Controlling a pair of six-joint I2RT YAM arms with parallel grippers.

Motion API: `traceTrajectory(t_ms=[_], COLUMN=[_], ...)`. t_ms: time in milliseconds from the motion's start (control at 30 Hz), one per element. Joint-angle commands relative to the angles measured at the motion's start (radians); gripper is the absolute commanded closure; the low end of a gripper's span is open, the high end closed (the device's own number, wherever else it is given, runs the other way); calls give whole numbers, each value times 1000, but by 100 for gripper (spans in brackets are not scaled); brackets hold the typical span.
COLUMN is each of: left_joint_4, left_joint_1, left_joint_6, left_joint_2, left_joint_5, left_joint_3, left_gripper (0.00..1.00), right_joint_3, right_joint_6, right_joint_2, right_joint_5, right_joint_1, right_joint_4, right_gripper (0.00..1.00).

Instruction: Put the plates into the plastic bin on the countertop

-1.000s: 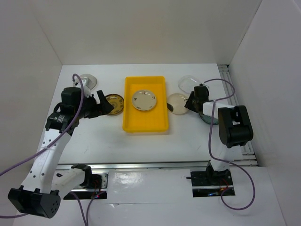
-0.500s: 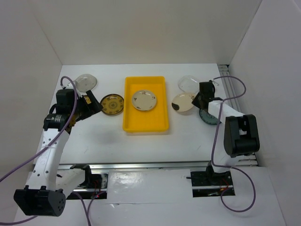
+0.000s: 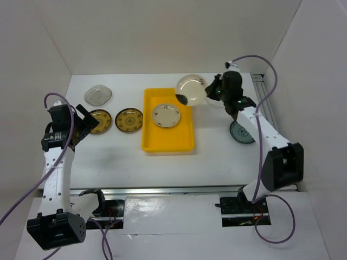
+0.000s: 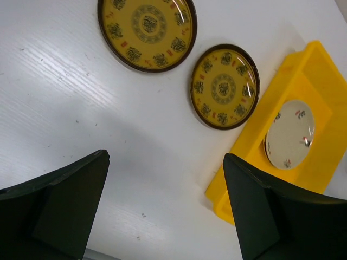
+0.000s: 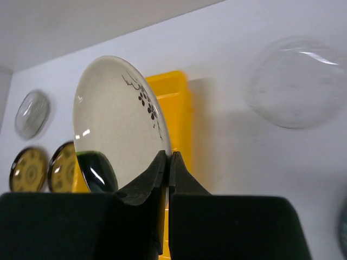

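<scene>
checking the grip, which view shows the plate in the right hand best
Right wrist view: the cream plate looms large, rim pinched in the right hand. Top external shows it small, near the yellow bin's far corner. Left wrist view misses it.

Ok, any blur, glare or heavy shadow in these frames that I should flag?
Top view: sharp, evenly lit, one soft arm shadow on the countertop. Left wrist: sharp, small glints on a yellow-and-brown plate. Right wrist: the gripped cream plate shows glare spots on its dark patch; the small plates at far left are blurred.
</scene>
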Motion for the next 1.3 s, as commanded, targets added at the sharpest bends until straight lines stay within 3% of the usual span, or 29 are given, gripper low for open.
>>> traceTrajectory(t_ms=[0,300,500,600,633,767,933,1000,1033,1267], left_joint_4=[-4,45,92,136,137,192,224,224,235,374], left_joint_1=[30,39,65,77,77,77,77,77,77,77], left_joint_6=[-80,-148,-166,-205,-217,-275,-297,-326,-338,-421], left_joint_2=[0,115,183,234,235,268,250,250,250,256], left_joint_5=[-53,-44,-41,4,4,59,39,13,4,-19], left_joint_3=[-1,29,-7,-64,-73,-118,-149,-158,-173,-287], left_gripper=[0,0,0,0,0,0,0,0,0,8], right_joint_3=[78,288,303,342,342,342,342,316,316,123], right_joint_6=[-63,-108,-109,-118,-118,-118,-127,-127,-127,-147], right_joint_2=[129,471,561,585,585,585,480,422,389,34], right_joint_5=[-193,-235,-235,-256,-256,-276,-289,-289,-266,-229], right_joint_1=[73,156,156,156,156,165,185,227,243,358], right_joint_4=[101,88,103,103,103,123,123,123,112,109], right_gripper=[100,100,100,85,85,46,28,6,0,0])
